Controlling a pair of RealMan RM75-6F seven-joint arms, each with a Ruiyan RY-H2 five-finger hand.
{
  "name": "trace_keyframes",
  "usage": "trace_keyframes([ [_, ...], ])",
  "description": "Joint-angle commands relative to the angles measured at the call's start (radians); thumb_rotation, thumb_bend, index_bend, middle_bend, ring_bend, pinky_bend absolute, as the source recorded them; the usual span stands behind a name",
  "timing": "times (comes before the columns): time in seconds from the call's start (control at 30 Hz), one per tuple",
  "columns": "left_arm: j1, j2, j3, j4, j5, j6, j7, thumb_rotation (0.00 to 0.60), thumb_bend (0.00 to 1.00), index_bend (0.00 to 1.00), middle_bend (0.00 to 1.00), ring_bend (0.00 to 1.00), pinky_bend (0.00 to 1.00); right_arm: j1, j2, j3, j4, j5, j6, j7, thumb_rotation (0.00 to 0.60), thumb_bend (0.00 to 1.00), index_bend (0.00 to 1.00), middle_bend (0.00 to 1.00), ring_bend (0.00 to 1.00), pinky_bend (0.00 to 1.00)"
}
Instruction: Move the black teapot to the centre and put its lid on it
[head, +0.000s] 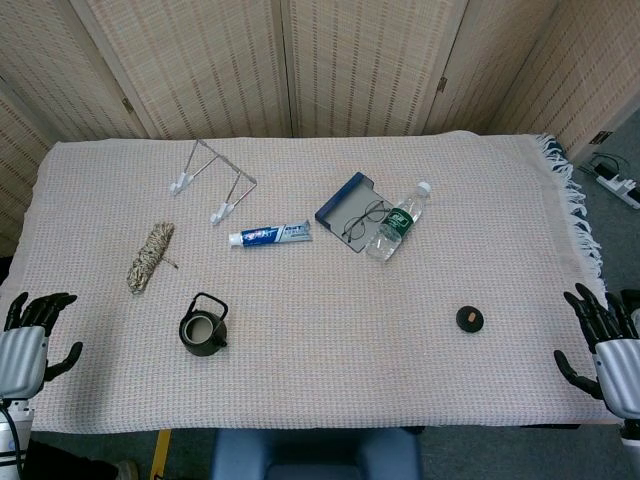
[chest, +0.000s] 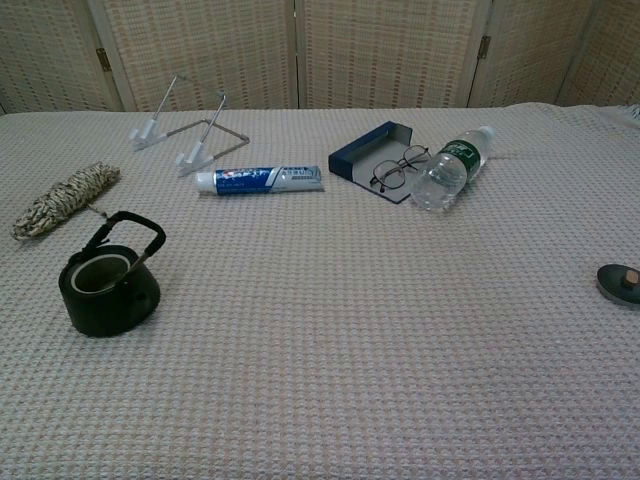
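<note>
Black-fingered left hand (head: 30, 340) idles empty at near-left table edge, fingers spread. Black teapot (head: 203, 328) stands uncovered just inward, right of it: the closer arm. Right hand (head: 605, 340) likewise empty, spread; lid (head: 469, 319) lies inward, leftward.

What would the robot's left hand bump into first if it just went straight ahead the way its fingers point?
Probably nothing soon: the left hand points up the table's left edge, and the twine bundle and teapot lie to its right. Depth is uncertain.
</note>
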Motion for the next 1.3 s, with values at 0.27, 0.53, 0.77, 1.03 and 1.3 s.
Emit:
trace_keyframes([
  [0.27, -0.008, -0.006, -0.001, -0.005, -0.004, -0.012, 0.019, 0.600, 0.30, 0.18, 0.15, 0.13, 0.00, 0.015, 0.000, 0.006, 0.004, 0.004, -0.021, 0.000, 0.600, 0.39, 0.02, 0.06, 0.17, 0.03],
  [0.53, -0.025, -0.004, -0.009, -0.002, 0.015, -0.023, 0.001, 0.600, 0.31, 0.18, 0.15, 0.13, 0.01, 0.012, 0.007, 0.008, 0.001, 0.007, -0.011, 0.001, 0.600, 0.39, 0.02, 0.06, 0.18, 0.03],
  [0.77, -0.104, -0.003, -0.033, 0.017, 0.062, -0.100, -0.057, 0.600, 0.33, 0.21, 0.15, 0.15, 0.02, 0.011, 0.020, 0.013, -0.015, -0.003, 0.004, -0.011, 0.600, 0.39, 0.02, 0.06, 0.18, 0.03],
  [1.03, -0.259, -0.031, -0.063, 0.081, 0.136, -0.251, -0.116, 0.600, 0.35, 0.25, 0.17, 0.18, 0.05, -0.004, 0.034, 0.007, -0.034, -0.012, 0.029, -0.026, 0.600, 0.39, 0.02, 0.06, 0.18, 0.03],
  [1.3, -0.402, -0.092, -0.062, 0.151, 0.154, -0.413, -0.077, 0.600, 0.35, 0.25, 0.18, 0.19, 0.05, -0.023, 0.032, 0.002, -0.028, -0.003, 0.044, -0.018, 0.600, 0.39, 0.02, 0.06, 0.18, 0.03],
])
